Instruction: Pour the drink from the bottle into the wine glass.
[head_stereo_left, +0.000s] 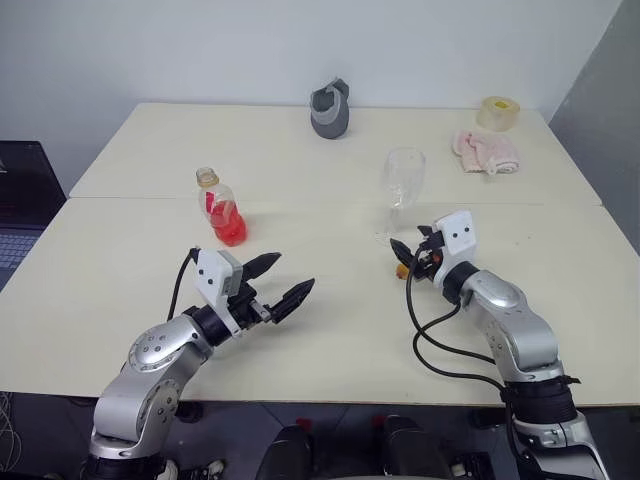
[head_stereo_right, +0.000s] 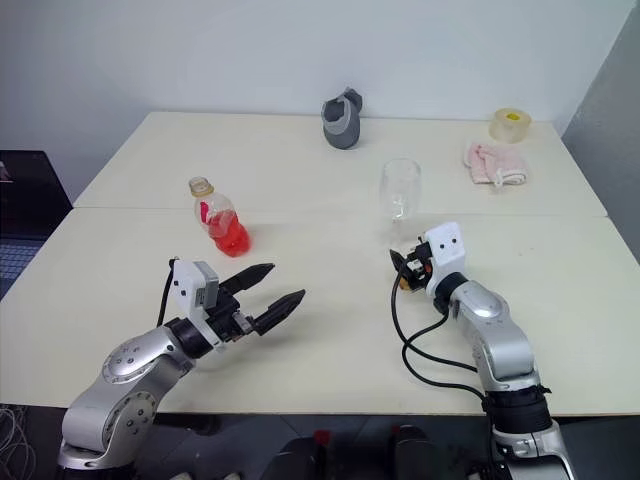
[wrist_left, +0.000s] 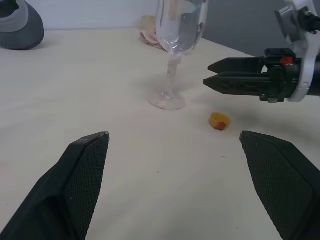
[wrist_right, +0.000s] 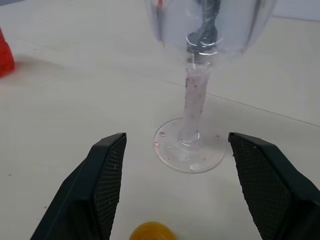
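Cap off (it lies by the glass foot), the bottle (head_stereo_left: 222, 210) stands far-left on the surface (head_stereo_left: 330, 330), glass (head_stereo_left: 402, 185) empty. Both pincers, left (head_stereo_left: 277, 282) and right (wrist_right: 175, 165), gape empty; next likely grasping the glass.

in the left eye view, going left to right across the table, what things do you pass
bottle → left claw → grey cup-like object → wine glass → pink cloth

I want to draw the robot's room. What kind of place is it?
Probably a lab or office test room: two plain cream tables pushed together against a bare white wall, with a laptop beside them.
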